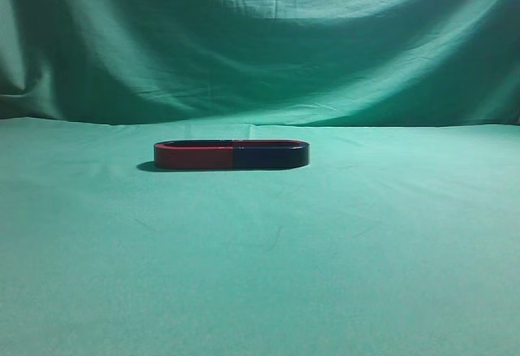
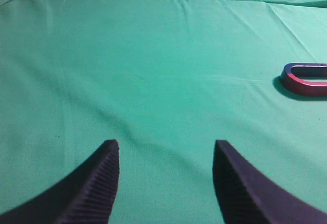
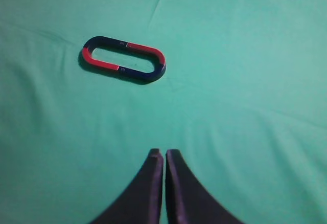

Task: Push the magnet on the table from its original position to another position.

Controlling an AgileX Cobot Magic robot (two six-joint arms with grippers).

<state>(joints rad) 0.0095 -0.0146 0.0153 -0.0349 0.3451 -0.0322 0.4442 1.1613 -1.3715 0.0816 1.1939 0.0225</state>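
Two U-shaped magnets lie end to end as one closed oval on the green cloth table. The magnet, navy-faced with a thin red rim, is the oval's right half. It also shows in the right wrist view, up and left of my right gripper, which is shut, empty and well apart from it. My left gripper is open and empty over bare cloth. In the left wrist view the navy magnet is out of frame. Neither gripper shows in the exterior view.
The red-faced magnet forms the oval's left half and touches the navy one. Its end shows at the right edge of the left wrist view and in the right wrist view. A draped green backdrop rises behind the table.
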